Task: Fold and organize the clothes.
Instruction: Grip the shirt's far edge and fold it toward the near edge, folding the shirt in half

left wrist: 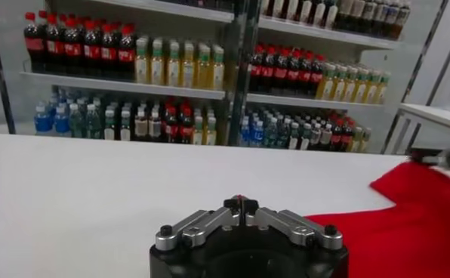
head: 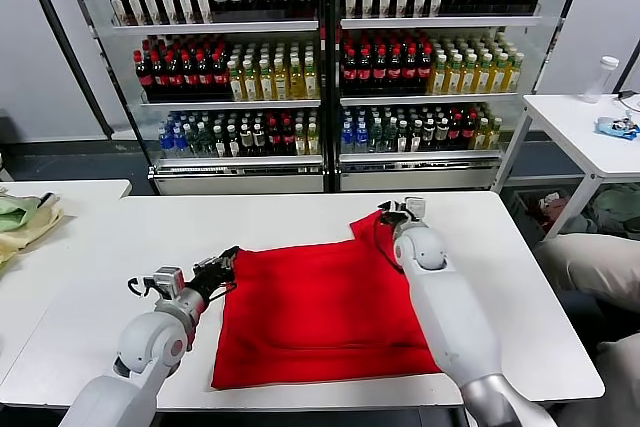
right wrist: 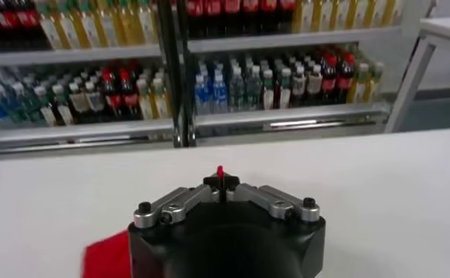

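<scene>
The red T-shirt (head: 320,312) is soft matt cloth, faintly creased. The white table (head: 120,287) looks smooth with a dull sheen. Both grippers, left (left wrist: 241,202) and right (right wrist: 220,180), have matt black housings and brushed-metal linkages. The shelved bottles (head: 250,77) gleam glossy.

**Hidden and cut off**

The red T-shirt (head: 320,312) lies print-side hidden; no front design shows. The right gripper (head: 400,213) covers its far right corner. Bottle labels on the shelves (head: 325,67) are too small to read. The pale cloth pile (head: 22,219) is cut by the left edge
</scene>
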Controlling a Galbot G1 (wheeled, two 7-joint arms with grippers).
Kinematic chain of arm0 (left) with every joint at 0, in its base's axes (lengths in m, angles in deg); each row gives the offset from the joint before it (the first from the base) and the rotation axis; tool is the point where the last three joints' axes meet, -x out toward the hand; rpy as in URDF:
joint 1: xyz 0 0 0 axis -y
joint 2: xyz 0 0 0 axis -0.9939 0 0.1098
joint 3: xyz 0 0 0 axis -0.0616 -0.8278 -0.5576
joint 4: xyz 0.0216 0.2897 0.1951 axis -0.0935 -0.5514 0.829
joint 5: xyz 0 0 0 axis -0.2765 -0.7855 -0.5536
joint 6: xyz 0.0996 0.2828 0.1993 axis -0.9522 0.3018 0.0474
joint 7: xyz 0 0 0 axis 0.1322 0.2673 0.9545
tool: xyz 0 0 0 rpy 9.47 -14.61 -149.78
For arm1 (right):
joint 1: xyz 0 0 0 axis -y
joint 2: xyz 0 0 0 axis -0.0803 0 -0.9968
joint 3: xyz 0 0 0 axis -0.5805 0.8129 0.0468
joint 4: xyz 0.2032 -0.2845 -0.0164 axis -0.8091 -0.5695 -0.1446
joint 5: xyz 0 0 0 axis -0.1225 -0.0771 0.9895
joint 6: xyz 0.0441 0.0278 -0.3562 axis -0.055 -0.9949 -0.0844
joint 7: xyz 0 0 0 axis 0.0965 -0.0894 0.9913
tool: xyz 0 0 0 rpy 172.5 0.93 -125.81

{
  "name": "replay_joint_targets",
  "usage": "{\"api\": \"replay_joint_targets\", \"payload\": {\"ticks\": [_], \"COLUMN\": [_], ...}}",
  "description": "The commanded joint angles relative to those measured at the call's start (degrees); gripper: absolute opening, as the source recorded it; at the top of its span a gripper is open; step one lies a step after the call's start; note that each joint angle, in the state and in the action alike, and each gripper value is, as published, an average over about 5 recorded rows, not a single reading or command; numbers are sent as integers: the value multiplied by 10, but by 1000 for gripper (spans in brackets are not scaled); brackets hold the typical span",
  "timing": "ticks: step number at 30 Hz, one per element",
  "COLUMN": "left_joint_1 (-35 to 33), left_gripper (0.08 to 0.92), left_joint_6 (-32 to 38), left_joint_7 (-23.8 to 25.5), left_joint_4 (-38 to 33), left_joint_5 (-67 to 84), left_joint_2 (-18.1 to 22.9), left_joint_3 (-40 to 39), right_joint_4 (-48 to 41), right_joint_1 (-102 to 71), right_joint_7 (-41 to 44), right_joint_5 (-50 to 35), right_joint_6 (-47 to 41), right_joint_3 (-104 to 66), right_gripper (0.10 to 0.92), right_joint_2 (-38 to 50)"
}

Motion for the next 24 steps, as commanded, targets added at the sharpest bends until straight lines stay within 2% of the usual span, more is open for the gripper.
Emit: {"api": "replay_joint_targets", "payload": {"ticks": [1,12,18,24], "left_joint_1": [-23,-95,-161,-231], "left_gripper": [86,86,86,86], "left_joint_6": [5,23,29,-6], "left_joint_7": [4,9,13,13], "left_joint_4": [-13,-66,-103,-163], "left_joint_5": [9,13,12,9], "left_joint_2": [-20,-25,-37,-47], "left_joint_3": [25,59,79,100], "right_joint_4": [266,426,471,497], "right_joint_1": [-143,-346,-402,-459], "right_joint_7": [-19,-11,-11,-11], "right_joint_5": [-59,-65,-59,-37], "right_joint_6": [-18,-14,-11,-11], "right_joint_3": [-19,-103,-125,-153], "right_gripper": [112,112,112,112], "right_joint_2": [92,116,116,113]}}
